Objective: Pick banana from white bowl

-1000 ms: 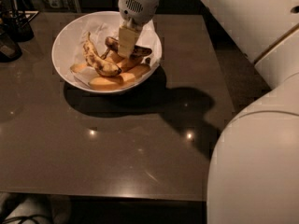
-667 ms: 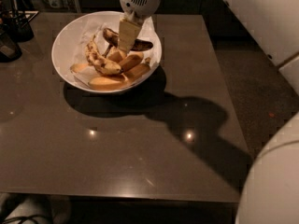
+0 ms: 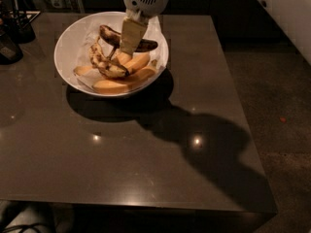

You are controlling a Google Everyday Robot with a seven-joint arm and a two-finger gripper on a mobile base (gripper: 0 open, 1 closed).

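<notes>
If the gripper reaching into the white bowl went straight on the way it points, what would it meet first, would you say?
Probably the yellower brown-spotted banana just below the gripper, which points down into the wide white bowl; the dark brown-black banana lies behind it. Depth is unclear.

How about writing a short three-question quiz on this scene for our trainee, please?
1. True or false: the hand hovers over the table, outside the white bowl.
2. The dark banana lies: A) at the bowl's far side, B) at its near rim, C) on the table.
3. How many bowls are in view?
Key: 1 false, it reaches into the bowl, among the fruit; 2 A; 3 one.
</notes>
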